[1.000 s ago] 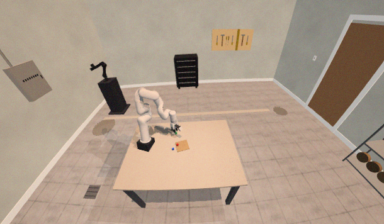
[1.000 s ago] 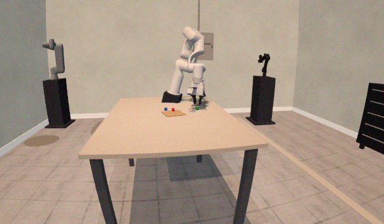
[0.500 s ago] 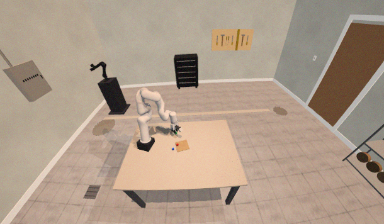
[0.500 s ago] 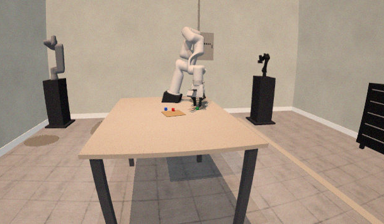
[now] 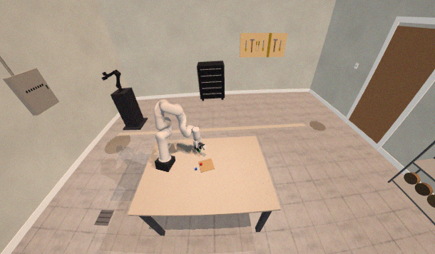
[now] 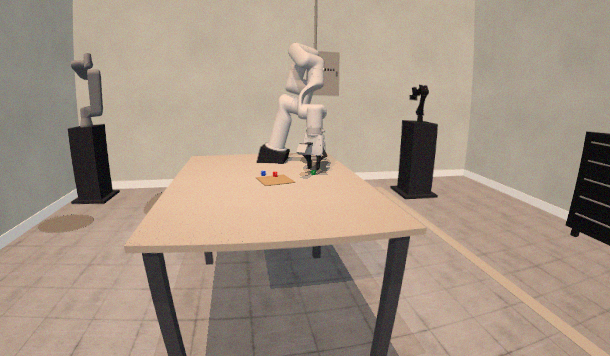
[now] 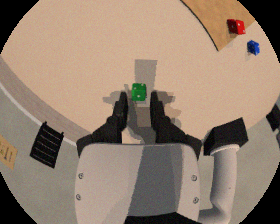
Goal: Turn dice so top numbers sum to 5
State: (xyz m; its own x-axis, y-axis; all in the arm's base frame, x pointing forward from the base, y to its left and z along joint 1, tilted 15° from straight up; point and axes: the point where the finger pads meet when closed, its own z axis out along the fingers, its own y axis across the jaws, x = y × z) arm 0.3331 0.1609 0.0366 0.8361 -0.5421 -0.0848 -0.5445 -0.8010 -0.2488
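The claw (image 7: 139, 99) hangs low over the table (image 5: 220, 200), near the far edge by the arm's black base (image 5: 160, 168), its dark fingers half-spread on either side of the green die (image 7: 139, 91). The die shows between the tips in the wrist view — whether the pads touch it cannot be made out, and the fingers grip nothing.

The green die lies off the mat (image 5: 208, 166), on bare table well apart from it, with open surface on all sides. The mat is a thin, flat tan square, set askew to the table's edges. The red die (image 5: 201, 163) sits at the mat's corner nearest the arm; the blue die (image 5: 195, 169) rests just beside that corner on the table itself.

All three are small matte cubes, so none has a long axis, and their pips are too small to read. The table is a smooth, pale wood slab on dark legs.
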